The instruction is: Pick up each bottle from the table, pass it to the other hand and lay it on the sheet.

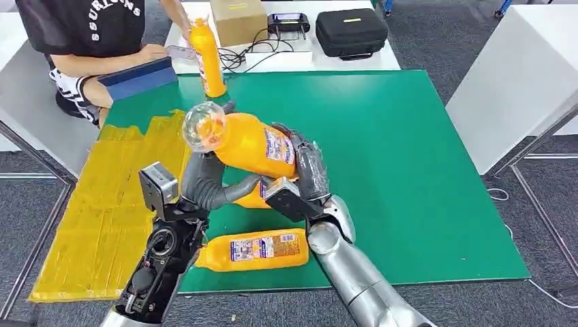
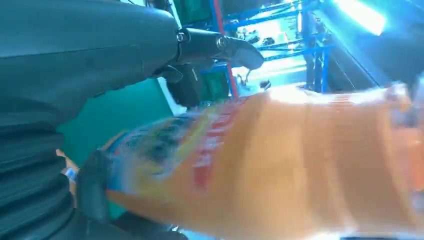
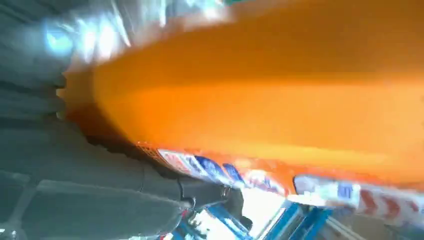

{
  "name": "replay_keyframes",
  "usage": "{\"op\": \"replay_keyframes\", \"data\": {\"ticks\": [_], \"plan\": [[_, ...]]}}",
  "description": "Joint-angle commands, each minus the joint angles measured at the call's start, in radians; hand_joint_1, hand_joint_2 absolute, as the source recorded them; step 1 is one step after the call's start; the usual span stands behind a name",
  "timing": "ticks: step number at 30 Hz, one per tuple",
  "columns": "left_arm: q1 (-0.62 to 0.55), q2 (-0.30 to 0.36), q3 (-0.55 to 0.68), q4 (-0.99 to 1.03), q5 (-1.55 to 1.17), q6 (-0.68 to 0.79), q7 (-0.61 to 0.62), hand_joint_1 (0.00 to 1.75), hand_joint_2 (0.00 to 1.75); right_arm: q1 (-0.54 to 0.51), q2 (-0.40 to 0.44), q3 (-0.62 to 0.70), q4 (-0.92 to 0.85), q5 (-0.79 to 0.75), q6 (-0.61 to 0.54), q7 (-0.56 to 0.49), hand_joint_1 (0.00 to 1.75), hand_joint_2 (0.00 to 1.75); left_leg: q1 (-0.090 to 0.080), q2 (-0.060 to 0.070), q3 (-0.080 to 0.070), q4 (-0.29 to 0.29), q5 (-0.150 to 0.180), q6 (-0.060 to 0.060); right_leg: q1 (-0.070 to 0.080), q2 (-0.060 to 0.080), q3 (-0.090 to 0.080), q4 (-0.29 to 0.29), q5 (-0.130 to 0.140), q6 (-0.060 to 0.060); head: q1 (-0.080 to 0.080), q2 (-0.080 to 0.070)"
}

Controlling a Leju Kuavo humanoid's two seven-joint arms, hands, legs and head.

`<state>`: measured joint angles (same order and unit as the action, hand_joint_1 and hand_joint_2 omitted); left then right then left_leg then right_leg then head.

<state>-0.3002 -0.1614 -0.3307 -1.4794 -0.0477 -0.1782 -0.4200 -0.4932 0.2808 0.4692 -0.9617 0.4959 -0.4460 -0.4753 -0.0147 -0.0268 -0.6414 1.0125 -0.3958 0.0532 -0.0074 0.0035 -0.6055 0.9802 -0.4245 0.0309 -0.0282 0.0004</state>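
Note:
An orange bottle (image 1: 253,144) with a clear cap hangs tilted above the green mat (image 1: 409,170), cap end toward the yellow sheet (image 1: 102,225). My right hand (image 1: 305,170) grips its base end; the bottle (image 3: 260,90) lies close against that hand in the right wrist view. My left hand (image 1: 208,182) cups the bottle's middle, fingers behind it and thumb underneath. In the left wrist view the thumb (image 2: 220,45) stands a small gap off the blurred bottle (image 2: 280,165). A second bottle (image 1: 255,250) lies on the mat near the front edge. A third bottle (image 1: 208,58) stands upright at the mat's far edge.
A person (image 1: 82,41) sits at the far left with a blue block (image 1: 140,78) by the sheet's far end. Behind the mat are a cardboard box (image 1: 238,20), a black case (image 1: 351,30) and cables. A white table (image 1: 518,82) stands at the right.

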Motion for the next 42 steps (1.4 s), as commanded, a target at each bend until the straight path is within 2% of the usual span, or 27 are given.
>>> {"op": "replay_keyframes", "data": {"ticks": [1,9,10,16,21,22,23,24,25,26,27,28,29,34,35,36,37,39,42], "plan": [[-0.029,0.002,-0.019,0.015,-0.002,-0.004,0.003,0.0,1.75,-0.007,-0.033,-0.026,-0.025,0.003,-0.002,0.003,1.75,1.75,0.001,-0.002,0.002,0.0,0.0,-0.002,0.001,-0.002,0.003,-0.001,-0.001,-0.001,0.0,0.0],[-0.03,0.002,-0.016,0.016,-0.002,-0.004,0.003,0.0,1.75,-0.012,-0.026,-0.009,-0.006,0.028,-0.005,0.002,1.75,1.75,0.001,0.001,0.006,0.0,-0.002,-0.004,0.001,-0.001,0.006,-0.001,-0.003,-0.001,0.0,0.0],[-0.031,0.0,-0.015,0.015,-0.002,-0.004,0.003,0.0,1.75,-0.014,-0.023,0.006,0.001,0.049,-0.006,-0.001,1.75,1.75,0.001,0.0,0.002,0.0,-0.001,-0.002,0.001,-0.001,0.002,-0.001,-0.001,0.0,0.0,0.0],[-0.049,0.005,0.0,0.029,0.001,-0.002,0.003,0.0,1.75,-0.025,-0.001,0.171,0.062,0.075,0.156,-0.029,1.75,1.75,0.002,0.003,0.005,0.0,-0.002,-0.004,0.002,0.001,0.005,-0.001,-0.002,-0.001,0.0,0.0],[-0.046,0.011,0.048,0.053,0.038,0.02,-0.012,0.0,1.75,-0.042,-0.008,0.242,0.068,0.075,0.219,-0.037,1.75,1.75,0.002,0.003,0.006,0.0,-0.003,-0.005,0.002,0.001,0.006,-0.001,-0.002,-0.002,0.0,0.0],[-0.038,0.006,0.069,0.055,0.057,0.035,-0.008,1.36,1.75,-0.046,-0.006,0.232,0.082,0.054,0.222,-0.027,1.75,1.75,0.002,0.003,0.008,0.0,-0.004,-0.005,0.002,0.0,0.009,-0.001,-0.003,-0.002,0.0,0.0],[-0.035,0.009,0.075,0.058,0.061,0.034,-0.009,1.54,1.75,-0.054,-0.006,0.234,0.1,0.042,0.218,-0.033,1.75,1.75,0.002,0.003,0.006,0.0,-0.003,-0.004,0.002,0.001,0.007,-0.002,-0.002,-0.001,0.0,0.0],[-0.033,0.01,0.075,0.058,0.062,0.034,-0.01,1.54,1.75,-0.054,-0.008,0.232,0.101,0.041,0.218,-0.034,1.75,1.75,0.001,0.001,0.002,-0.001,-0.001,-0.002,0.001,0.001,0.003,-0.001,-0.001,-0.001,0.0,0.0],[-0.033,0.01,0.075,0.058,0.062,0.034,-0.01,0.68,1.75,-0.054,-0.008,0.232,0.101,0.041,0.218,-0.034,1.75,1.75,0.001,0.003,0.005,-0.001,-0.002,-0.003,0.001,0.001,0.006,-0.001,-0.001,-0.001,0.0,0.0],[-0.033,0.01,0.075,0.058,0.062,0.034,-0.01,0.0,1.75,-0.054,-0.008,0.232,0.101,0.041,0.218,-0.034,1.75,1.75,0.002,0.003,0.006,-0.001,-0.002,-0.004,0.002,0.001,0.007,-0.002,-0.002,-0.001,0.0,0.0],[-0.033,0.006,0.073,0.057,0.062,0.034,-0.01,0.0,1.75,-0.053,-0.007,0.234,0.103,0.042,0.217,-0.035,1.75,1.75,0.001,0.001,0.002,-0.001,-0.001,-0.002,0.001,0.0,0.003,-0.001,-0.001,-0.001,0.0,0.0],[-0.031,0.008,0.066,0.054,0.056,0.035,-0.006,0.0,1.75,-0.057,-0.005,0.238,0.114,0.043,0.218,-0.034,1.75,1.75,0.002,0.002,0.006,-0.001,-0.002,-0.004,0.002,0.0,0.007,-0.002,-0.002,-0.001,0.0,0.0],[-0.031,0.008,0.065,0.055,0.055,0.035,-0.005,0.0,1.75,-0.057,-0.004,0.239,0.116,0.043,0.218,-0.034,1.75,1.75,0.001,0.0,0.002,-0.001,-0.001,-0.002,0.001,0.0,0.003,-0.001,-0.001,-0.001,0.0,0.0],[-0.032,0.004,0.064,0.063,0.059,0.054,-0.004,0.0,1.75,-0.042,0.004,0.282,0.126,0.062,0.235,-0.035,1.75,1.75,0.001,0.001,0.004,-0.001,-0.002,-0.003,0.001,0.0,0.005,-0.001,-0.002,-0.001,0.0,0.0],[-0.03,0.005,0.068,0.06,0.064,0.059,-0.006,0.1,1.75,-0.04,0.007,0.297,0.134,0.072,0.232,-0.031,1.75,1.75,0.002,0.002,0.007,-0.001,-0.003,-0.004,0.002,0.0,0.008,-0.002,-0.003,-0.001,0.0,0.0],[-0.027,0.005,0.072,0.058,0.067,0.063,-0.008,1.68,1.75,-0.041,0.009,0.305,0.145,0.07,0.233,-0.03,1.75,1.75,0.002,0.002,0.005,-0.001,-0.002,-0.004,0.002,0.0,0.006,-0.002,-0.002,-0.001,0.0,0.0],[-0.026,0.007,0.073,0.058,0.067,0.063,-0.008,1.75,1.75,-0.039,0.009,0.306,0.146,0.071,0.232,-0.03,1.75,1.75,0.001,0.001,0.003,-0.001,-0.001,-0.003,0.001,0.0,0.004,-0.001,-0.001,-0.001,0.0,0.0],[-0.026,0.007,0.073,0.058,0.067,0.063,-0.008,1.75,1.75,-0.039,0.009,0.306,0.146,0.071,0.232,-0.03,1.75,1.75,0.002,0.003,0.009,-0.001,-0.004,-0.006,0.002,0.0,0.01,-0.002,-0.003,-0.002,0.0,0.0],[-0.028,0.007,0.078,0.068,0.071,0.067,-0.018,1.75,1.75,-0.05,0.008,0.303,0.165,0.056,0.218,-0.041,1.75,1.75,0.002,0.001,0.007,-0.001,-0.003,-0.005,0.002,-0.001,0.007,-0.001,-0.003,-0.002,0.0,0.0]]}}
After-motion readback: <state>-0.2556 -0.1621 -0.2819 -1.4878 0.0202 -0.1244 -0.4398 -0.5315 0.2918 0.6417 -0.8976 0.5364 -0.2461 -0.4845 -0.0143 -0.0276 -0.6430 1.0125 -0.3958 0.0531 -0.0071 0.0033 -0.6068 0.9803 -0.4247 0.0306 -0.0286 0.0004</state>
